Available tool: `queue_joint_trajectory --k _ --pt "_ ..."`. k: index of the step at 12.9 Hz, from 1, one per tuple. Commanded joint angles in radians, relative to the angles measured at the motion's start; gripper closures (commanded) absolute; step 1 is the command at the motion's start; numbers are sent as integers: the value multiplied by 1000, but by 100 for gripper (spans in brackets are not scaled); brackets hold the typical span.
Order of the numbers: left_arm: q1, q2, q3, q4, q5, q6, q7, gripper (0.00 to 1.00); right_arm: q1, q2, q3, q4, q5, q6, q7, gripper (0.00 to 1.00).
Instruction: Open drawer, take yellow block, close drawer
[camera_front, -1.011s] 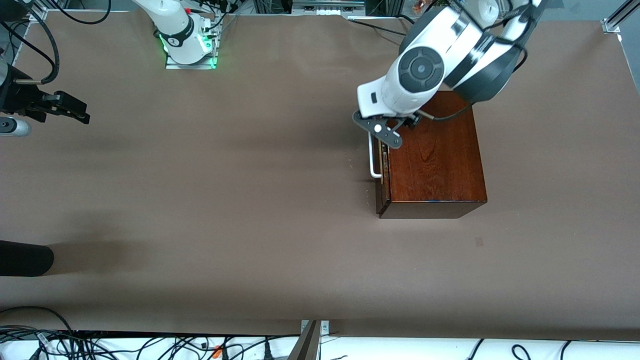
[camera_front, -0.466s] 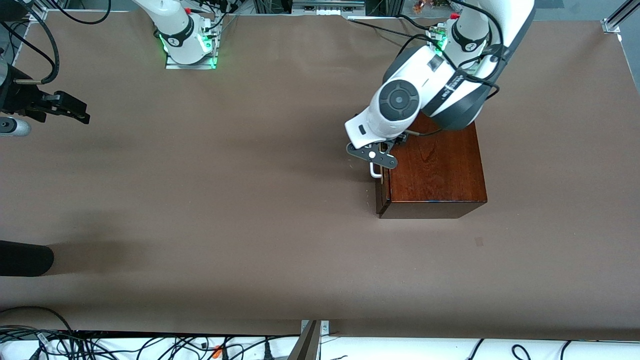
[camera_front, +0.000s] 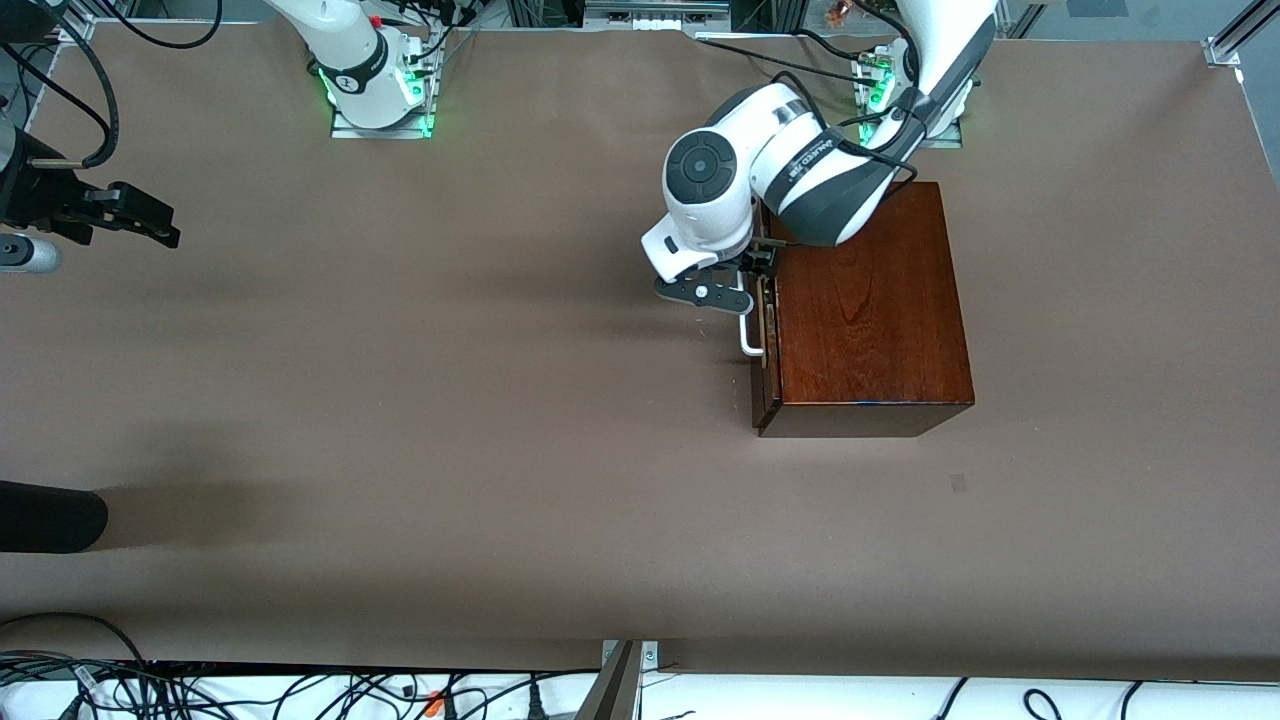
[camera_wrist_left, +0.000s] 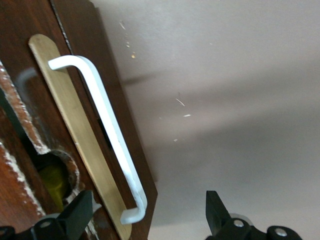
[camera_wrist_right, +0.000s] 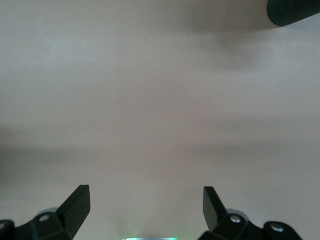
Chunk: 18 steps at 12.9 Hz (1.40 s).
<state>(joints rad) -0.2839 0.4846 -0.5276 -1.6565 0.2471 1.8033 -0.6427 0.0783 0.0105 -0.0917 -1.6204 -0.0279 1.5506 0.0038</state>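
The dark reddish-brown wooden box's drawer (camera_front: 763, 345) sits pushed in, toward the left arm's end of the brown tabletop (camera_front: 450, 400). The left gripper (camera_wrist_left: 147, 217), fingers spread wide and holding nothing, hovers at its white U-shaped bar handle (camera_wrist_left: 107, 130). The right gripper (camera_wrist_right: 145, 207), equally wide, waits over the tabletop's edge.

my left gripper (camera_wrist_left: 147, 220) spread, straddling handle (camera_wrist_left: 107, 135) end | 9 o'clock of drawer (camera_front: 762, 340): bare table (camera_front: 450, 400), passable | wooden box (camera_front: 865, 300) blocks 3 o'clock

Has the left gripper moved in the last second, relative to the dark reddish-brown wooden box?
Yes. The left gripper slid off the wooden box top toward the right arm's end, now open beside the white handle.
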Motion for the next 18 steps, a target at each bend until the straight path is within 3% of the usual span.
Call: queue_joint_trajectory --k 1,18 --pt "-8 15 -2 -14 92 13 -64 0 -14 -7 13 8 0 -14 12 0" --pt "-49 95 5 -19 184 73 -193 0 -14 -7 13 8 0 -14 12 0"
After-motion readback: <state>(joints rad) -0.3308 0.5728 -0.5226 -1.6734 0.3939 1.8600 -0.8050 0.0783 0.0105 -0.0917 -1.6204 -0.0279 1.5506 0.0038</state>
